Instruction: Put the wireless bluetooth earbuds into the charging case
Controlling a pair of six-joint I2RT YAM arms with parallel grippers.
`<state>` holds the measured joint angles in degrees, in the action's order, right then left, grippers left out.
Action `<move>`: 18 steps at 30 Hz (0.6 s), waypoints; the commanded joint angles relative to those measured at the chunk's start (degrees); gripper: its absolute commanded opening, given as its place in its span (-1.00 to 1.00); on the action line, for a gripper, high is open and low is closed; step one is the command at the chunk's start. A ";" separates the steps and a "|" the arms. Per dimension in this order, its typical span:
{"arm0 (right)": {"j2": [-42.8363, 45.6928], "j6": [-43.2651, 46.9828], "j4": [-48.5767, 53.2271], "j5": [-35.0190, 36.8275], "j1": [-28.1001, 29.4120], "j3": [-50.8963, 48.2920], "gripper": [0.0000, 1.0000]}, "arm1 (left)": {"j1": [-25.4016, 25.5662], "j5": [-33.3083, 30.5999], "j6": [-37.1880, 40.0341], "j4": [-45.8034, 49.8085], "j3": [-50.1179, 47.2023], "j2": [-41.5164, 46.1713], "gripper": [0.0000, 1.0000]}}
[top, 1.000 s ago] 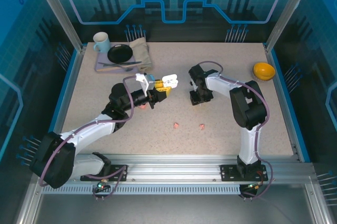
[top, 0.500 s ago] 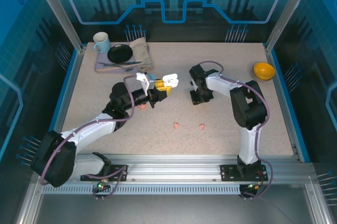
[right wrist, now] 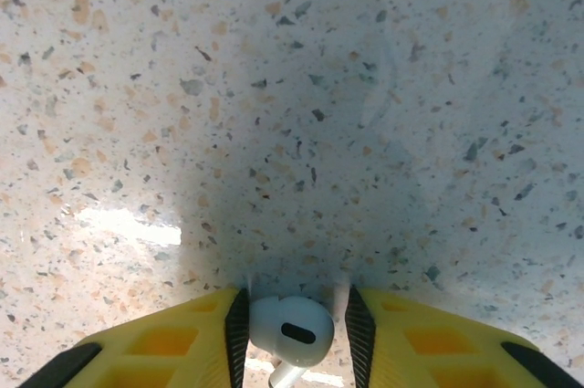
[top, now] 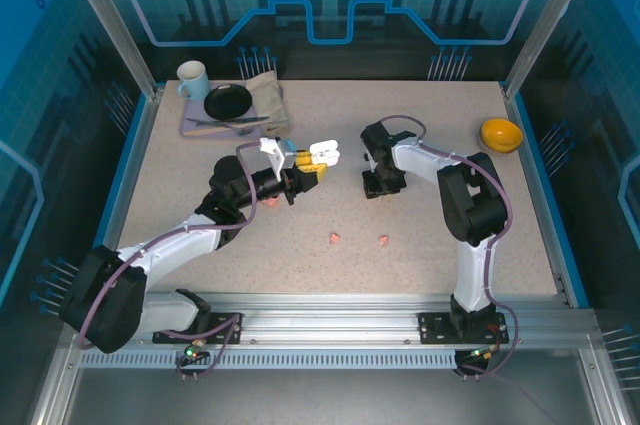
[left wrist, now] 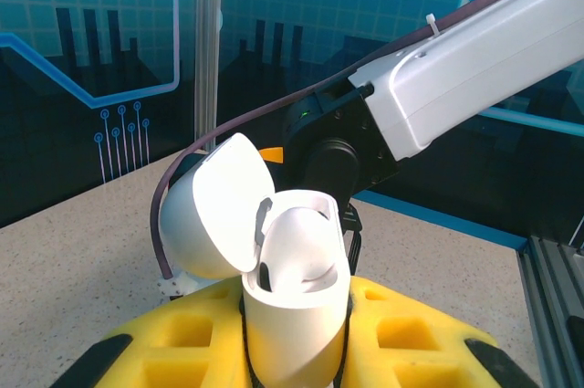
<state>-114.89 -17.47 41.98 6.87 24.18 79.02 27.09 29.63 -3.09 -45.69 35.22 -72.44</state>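
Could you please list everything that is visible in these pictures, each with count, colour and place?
charging case: one, white, lid open, held in left gripper
white earbud: one, on table between right gripper's fingers
pink lumps: two, salmon-pink, on table nearer the arm bases
mug: one, pale, far left
plate: one, black, beside mug
cloth: one, beige, right of plate
bowl: one, orange-yellow, far right
table: one, speckled beige
left gripper: yellow fingers, mid-table
right gripper: yellow fingers, pointing down at table
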 commanded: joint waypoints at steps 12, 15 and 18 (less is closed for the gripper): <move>-1.99 -4.39 0.58 -1.59 -1.31 1.78 -0.25 | -0.46 0.63 -0.05 -2.22 1.95 -0.94 -1.00; -1.66 -4.50 0.61 -1.08 -1.25 1.48 -0.29 | -0.47 0.66 -0.09 -2.47 1.95 -1.10 -1.00; -1.57 -4.36 0.56 -0.86 -1.11 1.44 -0.35 | -0.48 0.44 -0.07 -2.49 2.04 -1.21 -1.00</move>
<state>-115.22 -21.19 42.39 5.93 23.57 79.61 27.09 29.63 -3.09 -45.71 35.22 -73.19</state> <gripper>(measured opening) 0.336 0.222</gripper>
